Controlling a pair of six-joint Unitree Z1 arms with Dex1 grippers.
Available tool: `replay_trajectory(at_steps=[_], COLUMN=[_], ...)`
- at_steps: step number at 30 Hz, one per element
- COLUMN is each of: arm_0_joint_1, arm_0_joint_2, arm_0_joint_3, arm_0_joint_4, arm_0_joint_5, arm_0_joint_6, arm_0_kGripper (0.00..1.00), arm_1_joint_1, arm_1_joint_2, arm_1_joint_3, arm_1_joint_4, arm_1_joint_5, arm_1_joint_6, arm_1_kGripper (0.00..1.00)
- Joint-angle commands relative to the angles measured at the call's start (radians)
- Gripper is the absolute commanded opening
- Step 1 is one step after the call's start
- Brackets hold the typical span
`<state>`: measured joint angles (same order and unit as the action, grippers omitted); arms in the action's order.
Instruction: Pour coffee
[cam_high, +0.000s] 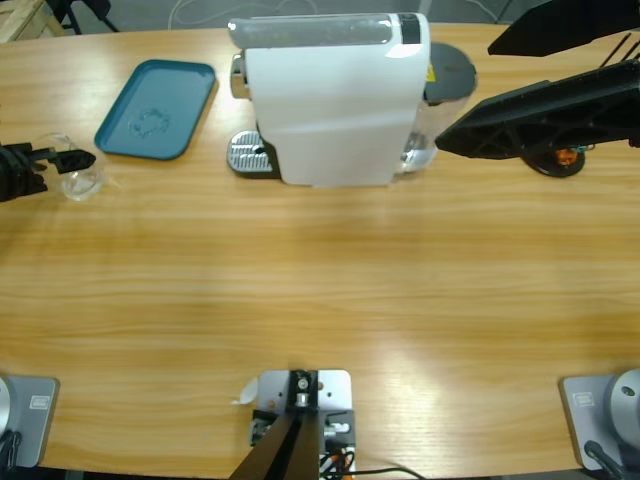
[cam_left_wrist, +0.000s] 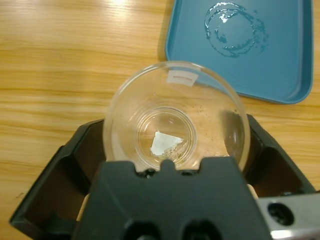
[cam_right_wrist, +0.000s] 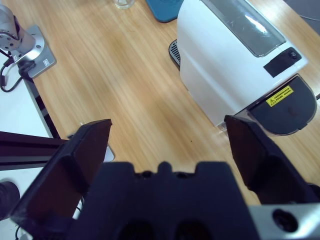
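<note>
Right up close in the left wrist view, the left gripper (cam_left_wrist: 170, 165) has its black jaws clamped on a small clear drinking glass (cam_left_wrist: 175, 117), which looks pretty much empty, no amber coffee I can spot in it. Just past it on the long wooden table (cam_high: 320, 280) sits a shallow teal plastic tray (cam_high: 157, 108) with wet rings. Further off, the right gripper (cam_right_wrist: 170, 145) hangs with jaws spread wide, near the big white boxy coffee machine (cam_high: 335, 95).

Counted on the wooden table (cam_high: 320, 300)

One clear glass (cam_left_wrist: 175, 117), one blue tray (cam_high: 157, 108) and one white coffee machine (cam_high: 335, 95) are seen; two black grippers, left (cam_high: 85, 159) and right (cam_high: 440, 143), are counted.
</note>
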<state>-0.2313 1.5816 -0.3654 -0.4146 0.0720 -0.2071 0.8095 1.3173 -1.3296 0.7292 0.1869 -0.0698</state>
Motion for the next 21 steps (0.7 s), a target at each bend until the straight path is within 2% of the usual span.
replay_trajectory(at_steps=[1, 3, 5, 7, 10, 13, 17, 21], arm_0_joint_1=[0.005, 0.000, -0.005, -0.029, -0.115, -0.171, -0.223, -0.231], arm_0_joint_2=[0.066, 0.065, 0.064, 0.058, 0.013, -0.072, -0.119, -0.034], arm_0_joint_3=[0.028, 0.030, 0.035, 0.037, 0.035, 0.022, -0.081, -0.224], arm_0_joint_4=[-0.039, -0.043, -0.058, -0.083, -0.120, -0.106, 0.057, 0.168], arm_0_joint_5=[0.015, 0.011, 0.005, -0.006, -0.010, -0.107, -0.199, -0.294], arm_0_joint_6=[-0.005, -0.001, 0.002, 0.009, 0.062, 0.113, 0.220, 0.319], arm_0_kGripper=[0.515, 0.474, 0.349, 0.347, 0.353, 0.361, 0.361, 0.361], arm_1_joint_1=[-0.020, -0.020, -0.021, -0.021, -0.027, -0.031, -0.041, -0.050], arm_1_joint_2=[-0.018, -0.018, -0.019, -0.021, -0.023, -0.029, -0.050, -0.071], arm_1_joint_3=[0.035, 0.036, 0.035, 0.035, 0.034, 0.035, 0.055, 0.082], arm_1_joint_4=[-0.008, -0.008, -0.007, -0.007, -0.007, -0.007, -0.007, -0.007], arm_1_joint_5=[0.022, 0.024, 0.025, 0.026, 0.026, 0.026, 0.028, 0.033], arm_1_joint_6=[-0.005, -0.007, -0.007, -0.007, -0.008, -0.008, -0.010, -0.013], arm_1_kGripper=[0.996, 0.996, 0.996, 0.996, 0.996, 0.996, 0.996, 0.991])
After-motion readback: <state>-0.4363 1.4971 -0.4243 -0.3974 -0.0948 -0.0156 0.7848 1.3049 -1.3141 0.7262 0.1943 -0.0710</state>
